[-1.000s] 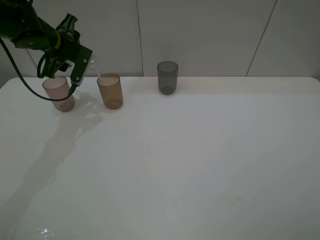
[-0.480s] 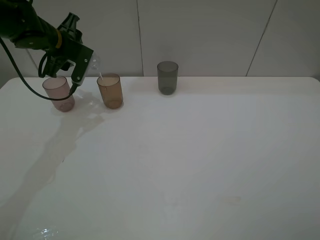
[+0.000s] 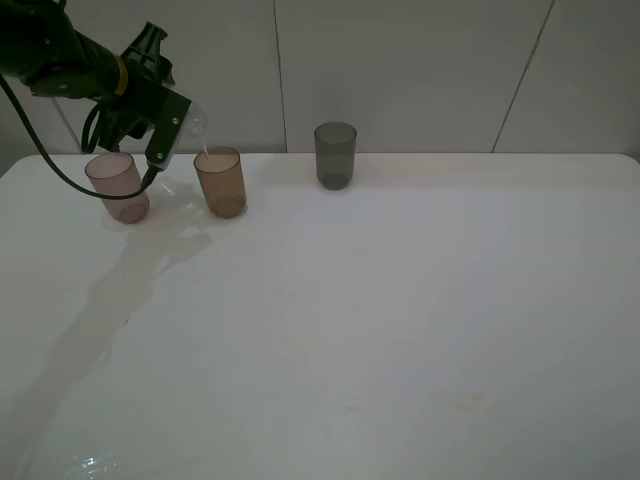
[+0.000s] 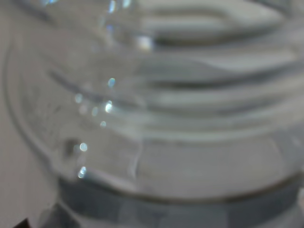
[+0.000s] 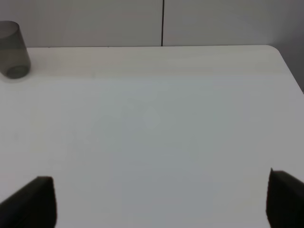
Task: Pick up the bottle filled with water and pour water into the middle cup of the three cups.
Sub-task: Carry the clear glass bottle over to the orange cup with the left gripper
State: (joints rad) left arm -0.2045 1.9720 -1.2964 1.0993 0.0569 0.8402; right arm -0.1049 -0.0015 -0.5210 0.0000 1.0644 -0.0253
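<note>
Left gripper, black, at the end of a dark green arm, is clenched on a small clear colourless plastic bottle at the far left of the white table. The bottle is held in the air and tilted, with its mouth pointing down toward the translucent amber-brown plastic tumbler, just above that tumbler's rim. A thin pale streak of water runs from the mouth into the tumbler.

The amber-brown tumbler stands upright, the middle one of a row along the back edge of the table. The translucent pinkish-mauve plastic tumbler is near it on the left, below the gripper. The translucent dark grey plastic tumbler stands further off on the right, also upright.

The left wrist view is filled by the bottle, blurred and very close, showing ridged clear plastic; the fingers are not visible there.

Right gripper is released: two dark fingertips sit wide apart over bare table with nothing between them. The dark grey tumbler is well away from it, by the pale panelled wall.
</note>
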